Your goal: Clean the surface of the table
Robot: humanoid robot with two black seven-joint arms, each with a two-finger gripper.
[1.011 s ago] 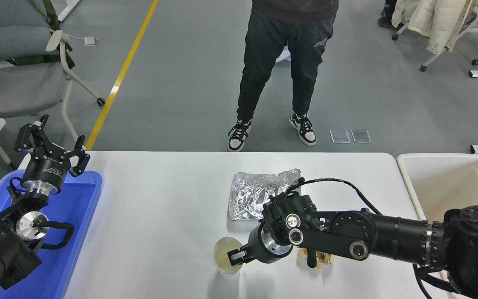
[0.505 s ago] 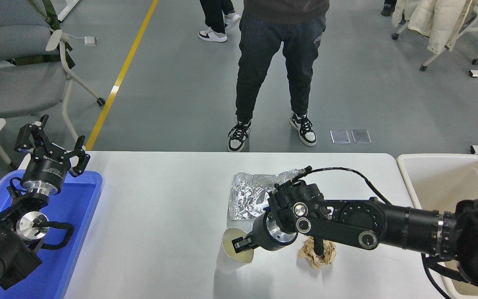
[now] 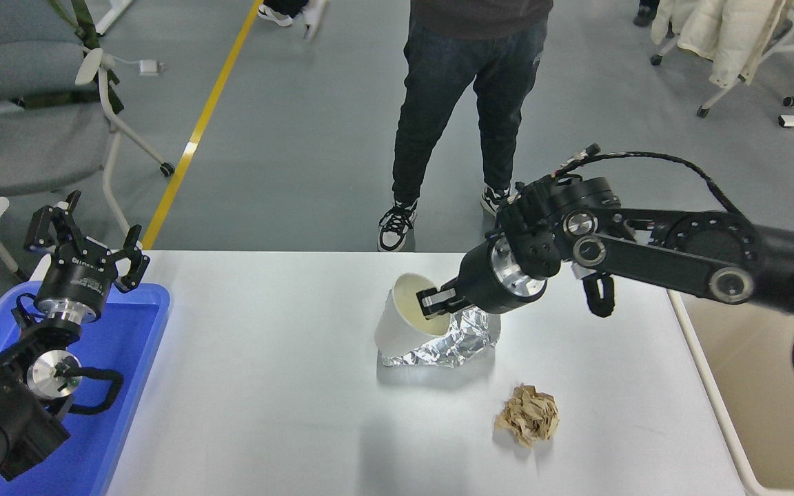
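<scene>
head view | right end effector [image 3: 431, 303] grips tilted paper cup [image 3: 404, 324] rim

The bench surface [image 3: 266, 386] is a large, plain white, matte rectangle with rounded far corners, spanning most of the lower half of the head view. Its far edge runs straight across the middle of the picture, with grey floor beyond; its near edge is cut off at the bottom. It lies flat and level. A soft sheen shows near its centre, and faint grey shadows fall on it right of centre. On it, right of the middle, rests a sheet of crumpled silver foil [image 3: 455, 341], and nearer the camera a crumpled brown paper ball [image 3: 528, 422]. The left and near-centre stretches show bare white, without visible stains.
</scene>
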